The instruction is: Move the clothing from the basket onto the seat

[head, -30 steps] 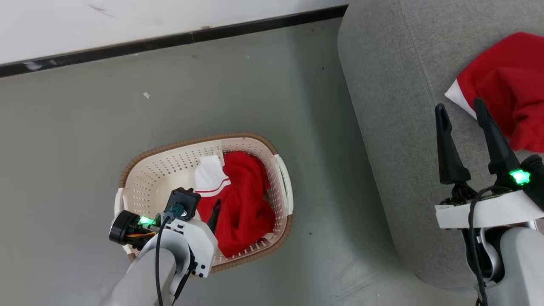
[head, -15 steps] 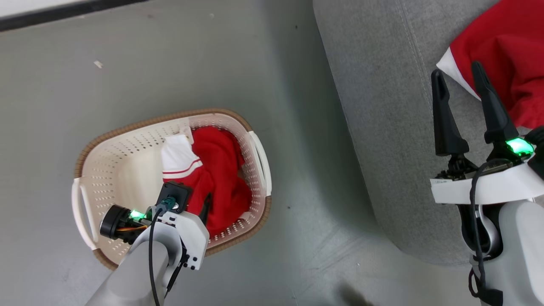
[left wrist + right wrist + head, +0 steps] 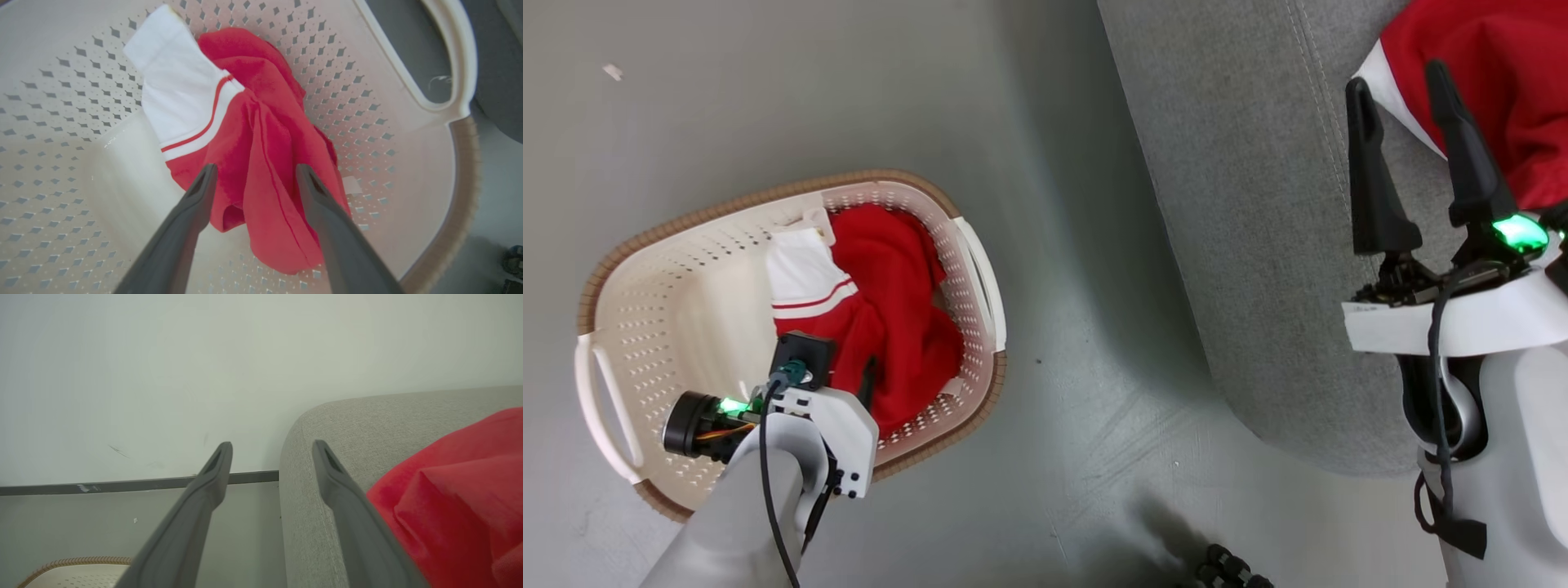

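A red garment with a white striped panel (image 3: 882,302) (image 3: 261,134) lies bunched in the right half of the cream basket (image 3: 686,245) (image 3: 408,134) on the floor. My left gripper (image 3: 256,168) reaches down into the basket. It is open, with its fingers either side of a raised red fold. In the head view its wrist hides most of it. A second red garment (image 3: 1503,82) (image 3: 461,490) lies on the grey seat (image 3: 1241,204) (image 3: 367,428). My right gripper (image 3: 1396,77) (image 3: 272,445) hangs open and empty over the seat's edge, just left of that garment.
Grey floor separates the basket from the seat. A white wall with a black baseboard (image 3: 245,477) runs behind them. A small white scrap (image 3: 613,72) lies on the floor at the far left. A dark knobbly object (image 3: 1225,567) shows at the bottom edge.
The head camera has moved, so basket and seat have slid leftward and upward in its view. My left gripper has stayed over the red garment in the basket. Both grippers remain open.
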You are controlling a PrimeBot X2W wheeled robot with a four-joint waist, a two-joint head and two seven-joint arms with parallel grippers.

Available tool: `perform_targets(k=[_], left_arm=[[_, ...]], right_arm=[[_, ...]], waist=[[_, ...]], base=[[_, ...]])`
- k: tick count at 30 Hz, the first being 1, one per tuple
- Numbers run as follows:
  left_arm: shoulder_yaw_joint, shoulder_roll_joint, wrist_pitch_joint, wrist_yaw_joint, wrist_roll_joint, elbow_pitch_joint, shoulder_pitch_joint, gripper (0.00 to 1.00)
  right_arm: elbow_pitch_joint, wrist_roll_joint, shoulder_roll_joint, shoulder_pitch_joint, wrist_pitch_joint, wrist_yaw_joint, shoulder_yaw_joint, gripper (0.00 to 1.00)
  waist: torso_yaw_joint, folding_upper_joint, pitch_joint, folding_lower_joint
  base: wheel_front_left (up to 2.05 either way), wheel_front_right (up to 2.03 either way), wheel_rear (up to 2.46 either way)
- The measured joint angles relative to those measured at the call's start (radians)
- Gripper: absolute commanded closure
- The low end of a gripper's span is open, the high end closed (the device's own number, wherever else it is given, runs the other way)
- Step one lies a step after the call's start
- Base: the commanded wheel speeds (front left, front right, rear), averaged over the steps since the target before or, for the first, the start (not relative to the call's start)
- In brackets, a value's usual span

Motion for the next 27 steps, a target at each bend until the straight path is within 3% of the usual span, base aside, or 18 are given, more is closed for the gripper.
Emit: perform_targets(k=[10, 23, 24, 25, 27], left_arm=[[0.033, 0.027, -0.005, 0.002, -0.021, 0.034, -0.047, 0.00], [0.059, 0.022, 0.007, -0.001, -0.055, 0.084, -0.090, 0.00], [0.058, 0.022, 0.007, -0.002, -0.055, 0.090, -0.095, 0.12], [0.058, 0.023, 0.008, -0.007, -0.055, 0.093, -0.100, 0.51], [0.055, 0.023, 0.010, -0.011, -0.055, 0.096, -0.106, 0.75]], right_arm=[[0.000, 0.015, 0.000, -0.051, 0.000, 0.000, 0.025, 0.00], [0.003, 0.017, 0.000, -0.113, 0.000, 0.000, 0.045, 0.00], [0.003, 0.017, 0.000, -0.116, 0.000, 0.000, 0.045, 0.00], [0.003, 0.017, 0.000, -0.117, 0.000, 0.000, 0.045, 0.00], [0.004, 0.016, 0.000, -0.125, -0.001, 0.000, 0.041, 0.00]], waist=[[-0.032, 0.0000, 0.061, 0.0000], [-0.053, 0.0000, 0.131, 0.0000], [-0.053, 0.0000, 0.135, 0.0000], [-0.053, 0.0000, 0.138, 0.0000], [-0.051, 0.0000, 0.142, 0.0000]], base=[[0.00, 0.00, 0.00], [0.00, 0.00, 0.00], [0.00, 0.00, 0.00], [0.00, 0.00, 0.00], [0.00, 0.00, 0.00]])
